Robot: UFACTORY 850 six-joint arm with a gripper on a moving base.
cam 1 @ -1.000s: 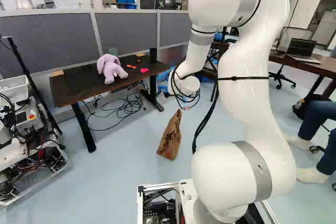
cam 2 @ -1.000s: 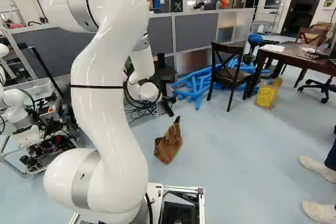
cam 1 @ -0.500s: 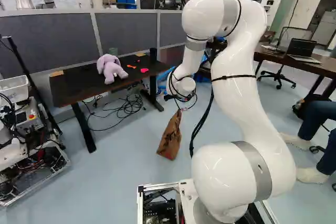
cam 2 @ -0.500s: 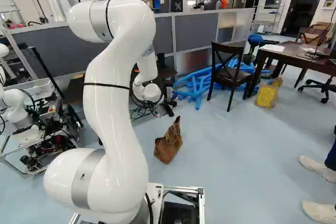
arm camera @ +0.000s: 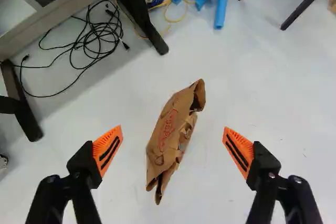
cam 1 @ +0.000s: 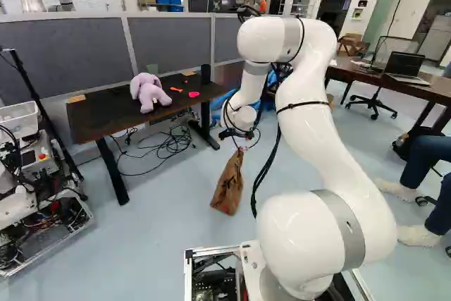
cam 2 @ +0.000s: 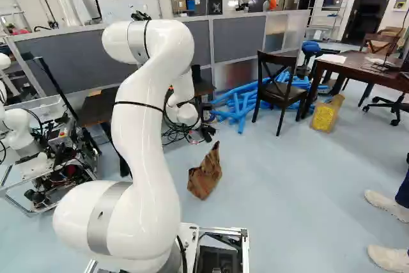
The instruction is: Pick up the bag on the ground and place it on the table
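Beyond the brown paper bag (cam 2: pixel 205 174) and above the floor, my gripper (cam 2: pixel 208 132) hangs in the right base view. From the wrist, the crumpled bag (arm camera: pixel 169 135) shows on the pale floor below the gripper (arm camera: pixel 172 130). Its two orange-padded fingers are spread wide, one on each side of the bag's outline, and floor shows between each finger and the paper. Neither finger touches it. The dark table (cam 1: pixel 106 121) stands at the left of the left base view, bearing a purple plush toy (cam 1: pixel 149 92).
Black cables (arm camera: pixel 94 40) lie coiled on the floor by the table's legs. Blue tubes (cam 2: pixel 239 103) and a dark chair (cam 2: pixel 279 87) stand farther off. Another robot (cam 2: pixel 19 133) is on a cart to the left. A pink item (cam 1: pixel 194 94) and a black cup (cam 1: pixel 206 74) are on the table.
The arm has swung leftward in the left base view and rightward in the right base view, its upper part sinking. The bag and base have not moved.
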